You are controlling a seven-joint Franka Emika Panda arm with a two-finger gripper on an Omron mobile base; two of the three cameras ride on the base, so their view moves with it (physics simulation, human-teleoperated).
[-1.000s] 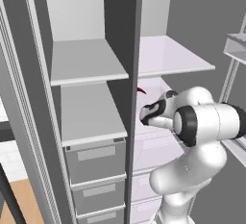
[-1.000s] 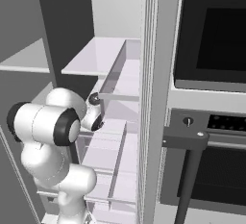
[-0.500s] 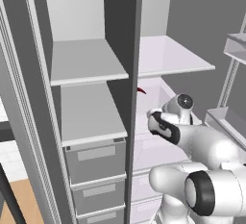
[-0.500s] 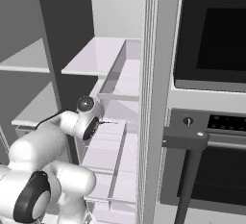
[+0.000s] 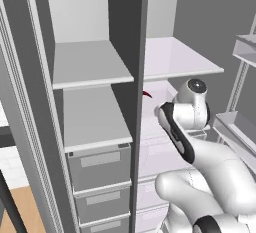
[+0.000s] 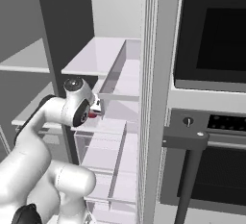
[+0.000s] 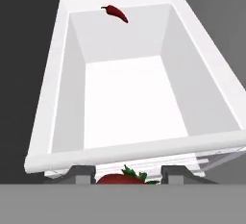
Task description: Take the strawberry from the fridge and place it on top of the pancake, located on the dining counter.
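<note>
The end effector [image 7: 126,176] is partly closed on the strawberry [image 7: 126,178] — in the hand view the berry sits between the 2 dark fingertips [image 7: 82,174] at 6 o'clock, its green leaves showing at the top. In the right base view a spot of red [image 6: 93,115] shows at the end effector [image 6: 95,110], just in front of the clear drawer [image 6: 103,136] in the fridge [image 6: 149,74].

In the hand view, a white open drawer [image 7: 53,103] stretches away from the fingertips toward 12 o'clock. On its far rim, at about 12 o'clock, lies a dark red chili pepper [image 7: 115,13], thin and curved, well apart from the berry.

In the left base view the arm [image 5: 200,147] reaches into the fridge [image 5: 30,102] from 5 o'clock, its wrist at the level of the middle shelf [image 5: 95,122]. The pepper [image 5: 147,94] peeks out at the central divider [image 5: 137,102], just past the arm at 11 o'clock. Grey drawers [image 5: 97,169] stack below the left shelf.
</note>
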